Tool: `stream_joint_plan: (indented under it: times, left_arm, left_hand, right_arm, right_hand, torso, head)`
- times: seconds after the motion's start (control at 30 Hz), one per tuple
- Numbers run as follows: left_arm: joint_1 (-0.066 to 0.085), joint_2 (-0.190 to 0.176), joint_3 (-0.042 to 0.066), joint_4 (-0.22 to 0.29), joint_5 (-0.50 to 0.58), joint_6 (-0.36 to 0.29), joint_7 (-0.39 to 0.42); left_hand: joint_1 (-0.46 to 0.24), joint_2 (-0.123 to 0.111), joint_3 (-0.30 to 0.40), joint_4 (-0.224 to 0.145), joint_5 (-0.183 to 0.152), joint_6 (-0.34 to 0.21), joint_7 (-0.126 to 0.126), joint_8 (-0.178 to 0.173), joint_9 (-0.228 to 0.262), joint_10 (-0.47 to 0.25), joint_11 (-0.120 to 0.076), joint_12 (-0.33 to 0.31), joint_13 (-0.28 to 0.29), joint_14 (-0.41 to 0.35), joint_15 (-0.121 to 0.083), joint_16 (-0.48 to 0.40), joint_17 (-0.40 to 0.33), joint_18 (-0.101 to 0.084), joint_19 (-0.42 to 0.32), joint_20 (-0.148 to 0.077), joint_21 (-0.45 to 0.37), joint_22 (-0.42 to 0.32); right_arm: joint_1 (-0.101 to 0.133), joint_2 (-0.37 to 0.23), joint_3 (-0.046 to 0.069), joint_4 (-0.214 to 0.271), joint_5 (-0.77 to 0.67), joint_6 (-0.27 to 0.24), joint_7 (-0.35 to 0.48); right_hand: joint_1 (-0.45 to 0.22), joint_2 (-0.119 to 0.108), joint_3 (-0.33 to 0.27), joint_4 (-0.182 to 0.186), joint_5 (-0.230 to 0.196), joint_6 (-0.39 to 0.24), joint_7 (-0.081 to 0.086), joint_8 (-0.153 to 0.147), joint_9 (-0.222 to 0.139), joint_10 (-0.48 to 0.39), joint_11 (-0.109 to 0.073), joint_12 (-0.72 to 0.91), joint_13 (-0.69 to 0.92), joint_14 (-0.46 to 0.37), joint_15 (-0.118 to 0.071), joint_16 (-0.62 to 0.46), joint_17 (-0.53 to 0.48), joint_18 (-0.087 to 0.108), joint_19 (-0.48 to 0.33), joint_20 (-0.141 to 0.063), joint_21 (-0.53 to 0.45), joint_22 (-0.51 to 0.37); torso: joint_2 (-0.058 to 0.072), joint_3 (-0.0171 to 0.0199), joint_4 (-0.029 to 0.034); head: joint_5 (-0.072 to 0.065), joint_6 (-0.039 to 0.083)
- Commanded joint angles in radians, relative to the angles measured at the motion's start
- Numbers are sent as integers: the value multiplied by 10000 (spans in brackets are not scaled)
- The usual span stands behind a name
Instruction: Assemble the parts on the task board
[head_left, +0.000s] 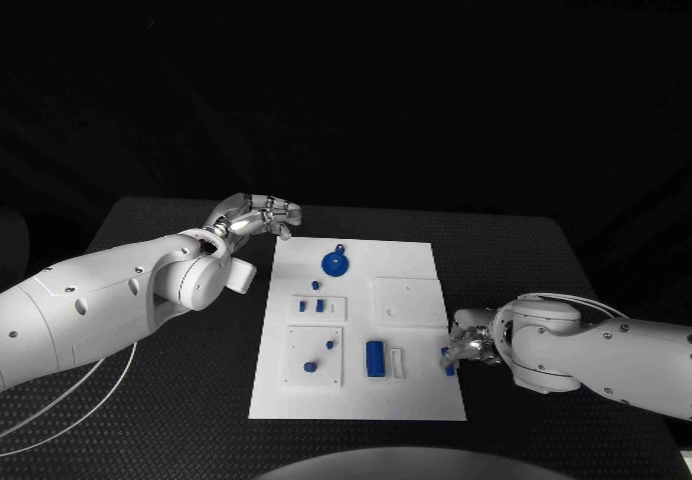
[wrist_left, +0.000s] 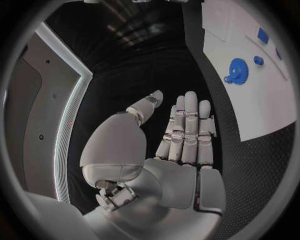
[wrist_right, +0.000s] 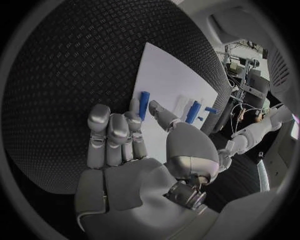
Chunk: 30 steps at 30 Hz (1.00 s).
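Reaching the board's (head_left: 418, 400) edge, the right hand (head_left: 469, 345) loosely touches a blue peg (wrist_right: 144, 105), which could roll away; the left hand (head_left: 260, 215) hovers spread.

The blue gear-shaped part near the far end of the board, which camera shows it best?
The left wrist view: the blue gear part shows largest, its toothed outline plain on the task board. The head view shows it small. The right wrist view gives no clear sight of it.

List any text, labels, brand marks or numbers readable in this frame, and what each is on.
None can be read. The task board is plain white, with no print that shows. The blue parts, such as the round one and the long bar, bear no marks. The left hand and right hand show no lettering. Equipment in the room in the right wrist view is too small to read.
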<state>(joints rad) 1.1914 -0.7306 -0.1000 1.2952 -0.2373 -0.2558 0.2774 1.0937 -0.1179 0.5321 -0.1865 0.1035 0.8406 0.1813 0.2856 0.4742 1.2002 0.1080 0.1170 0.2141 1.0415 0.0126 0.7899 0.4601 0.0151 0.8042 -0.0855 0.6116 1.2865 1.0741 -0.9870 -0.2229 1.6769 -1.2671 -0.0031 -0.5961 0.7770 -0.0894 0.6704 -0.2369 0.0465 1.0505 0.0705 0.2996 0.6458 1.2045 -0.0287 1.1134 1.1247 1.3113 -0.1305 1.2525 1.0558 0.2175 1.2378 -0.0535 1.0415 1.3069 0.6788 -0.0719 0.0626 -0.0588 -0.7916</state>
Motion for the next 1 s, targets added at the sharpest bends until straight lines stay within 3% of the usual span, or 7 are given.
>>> stream_joint_plan:
  times: [0.03, 0.07, 0.17, 0.43, 0.53, 0.73, 1.0]
  left_arm:
    - [1, 7, 5, 30, 39, 155, 26]
    - [1, 10, 5, 33, 39, 162, 21]
    - [1, 7, 5, 43, 39, 159, 18]
    - [1, 21, 5, 62, 39, 162, 6]
    - [1, 27, 5, 69, 39, 169, -1]
    - [1, 49, 5, 75, 39, 183, -14]
    - [1, 46, 5, 109, 39, 201, -29]
  left_hand:
    - [-125, 33, -3, 77, 36, -30, -21, 21, -1, 34, -9, -25, -16, 68, 2, -63, 20, 143, 63, -3, -51, 16]
    - [-133, 37, -3, 90, 38, -32, -21, 22, -1, 33, -9, -25, -16, 68, 2, -66, 24, 143, 63, -3, -54, 19]
    - [-149, 50, -1, 117, 42, -38, -20, 21, -2, 29, -8, -27, -19, 69, 2, -73, 33, 143, 64, -3, -60, 25]
    - [-153, 56, 2, 130, 44, -41, -19, 21, -3, 26, -7, -28, -20, 67, 2, -78, 39, 145, 63, -4, -65, 29]
    - [-153, 54, 2, 132, 44, -45, -19, 20, -3, 24, -7, -29, -21, 67, 2, -80, 41, 145, 62, -4, -66, 31]
    - [-159, 46, -1, 142, 42, -60, -14, 14, -7, 17, -4, -33, -24, 66, 3, -87, 48, 146, 61, -4, -72, 37]
    - [-168, 42, -4, 158, 40, -76, -8, 9, -10, 10, -1, -37, -27, 63, 4, -95, 57, 146, 59, -3, -78, 45]
  right_arm:
    - [-56, 39, -40, -89, -198, 0, -51]
    - [-56, 48, -40, -95, -215, 12, -52]
    - [-56, 82, -39, -92, -244, 8, -53]
    - [-56, 216, -39, -2, -796, -137, -63]
    - [-56, 282, -38, 27, -981, -165, -63]
    - [-56, 444, -38, -1, -1731, -182, -75]
    - [-161, 678, -43, -27, -2632, -160, -76]
  right_hand:
    - [232, 25, 612, 144, 24, 9, 80, -147, -54, 15, -35, -45, -6, 24, -37, -47, -19, 443, -55, 40, -20, 2]
    - [191, -21, 1000, 272, 29, 18, 93, -167, -51, 23, -21, -53, 0, 30, -23, -49, -20, 443, -49, 72, -4, 12]
    - [267, 26, 1376, 251, 23, 23, 95, -181, -44, 27, -19, -58, 7, 34, -19, -50, -21, 443, -47, 80, 12, 22]
    - [380, 71, 1839, 15, 77, 40, 115, -215, -42, 47, 2, -67, 18, 59, 8, -59, -30, 443, -30, 114, 52, 45]
    - [318, 5, 1841, 5, 77, 43, 124, -225, -46, 50, 12, -72, 18, 65, 17, -63, -34, 443, -21, 131, 59, 47]
    - [-21, -405, 1649, 111, 44, 53, 134, -252, -53, 59, 22, -88, 16, 84, 34, -74, -45, 443, 9, 172, 72, 43]
    - [11, -469, 1676, 119, 43, 43, 130, -267, -55, 55, 17, -99, 14, 86, 28, -82, -50, 443, 12, 161, 66, 36]
  torso:
    - [-3, -3, -1]
    - [-2, -1, -1]
    - [-2, 1, 1]
    - [2, 5, -4]
    - [2, 6, -6]
    - [0, 4, -5]
    - [2, -3, -7]
  head:
    - [6, 10]
    - [8, 13]
    - [13, 9]
    - [16, 9]
    - [15, 8]
    - [13, 16]
    - [8, 8]
